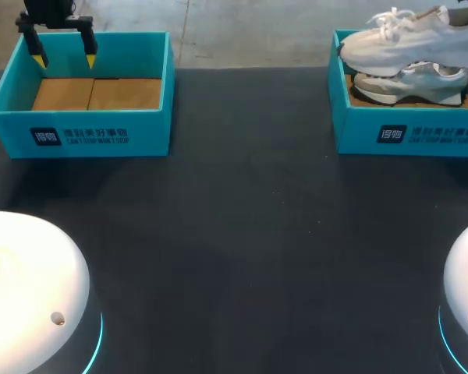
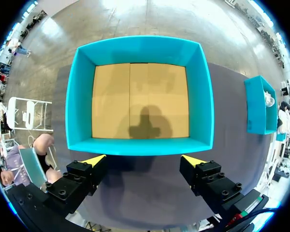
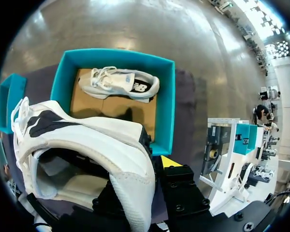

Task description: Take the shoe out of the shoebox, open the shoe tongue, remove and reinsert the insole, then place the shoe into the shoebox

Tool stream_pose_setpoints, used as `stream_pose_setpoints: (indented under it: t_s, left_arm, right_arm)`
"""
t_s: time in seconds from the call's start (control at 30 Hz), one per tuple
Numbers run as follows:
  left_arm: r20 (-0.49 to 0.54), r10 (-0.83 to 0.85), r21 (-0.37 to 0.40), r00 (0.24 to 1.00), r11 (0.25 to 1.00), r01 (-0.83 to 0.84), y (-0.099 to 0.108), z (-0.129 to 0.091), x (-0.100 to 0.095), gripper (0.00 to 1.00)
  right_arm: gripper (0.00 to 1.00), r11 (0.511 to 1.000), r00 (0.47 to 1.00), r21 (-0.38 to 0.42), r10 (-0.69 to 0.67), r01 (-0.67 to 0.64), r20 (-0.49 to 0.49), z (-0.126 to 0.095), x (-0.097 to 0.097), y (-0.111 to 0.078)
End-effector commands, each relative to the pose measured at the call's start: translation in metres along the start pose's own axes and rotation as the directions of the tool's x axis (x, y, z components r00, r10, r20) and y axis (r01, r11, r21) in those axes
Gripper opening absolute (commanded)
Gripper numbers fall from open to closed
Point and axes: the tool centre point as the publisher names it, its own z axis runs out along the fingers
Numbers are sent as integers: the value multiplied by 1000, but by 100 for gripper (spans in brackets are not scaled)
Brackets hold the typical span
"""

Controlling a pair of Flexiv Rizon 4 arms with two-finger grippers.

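Left teal box (image 1: pixel 78 136), brown cardboard floor showing, at the far left of the dark surface (image 1: pixel 242 234); left pincer (image 1: pixel 63 56) hovers over it, fingers spread wide. Right shoebox (image 1: pixel 409 136) at the far right, a second shoe (image 1: pixel 409 84) lying on its floor. White shoe (image 1: pixel 405 43) hangs above that box, directly over the second shoe; right pincer (image 3: pixel 147 164) pinches its heel, one yellow tip showing outside.
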Motion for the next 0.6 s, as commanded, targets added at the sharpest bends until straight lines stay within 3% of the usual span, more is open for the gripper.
stream_pose_setpoints:
  t_s: [0.03, 0.6]
  left_arm:
    - [0, 0, 1, 1000, 1000, 0, 0, 0, 0, 100]
    - [0, 0, 1, 1000, 1000, 0, 0, 0, 0, 100]
  right_arm:
    - [0, 999, 1000, -49, 8, -7, 18, -13, 22, -35]
    - [0, 996, 999, -72, 49, -49, -3, -38, 116, -123]
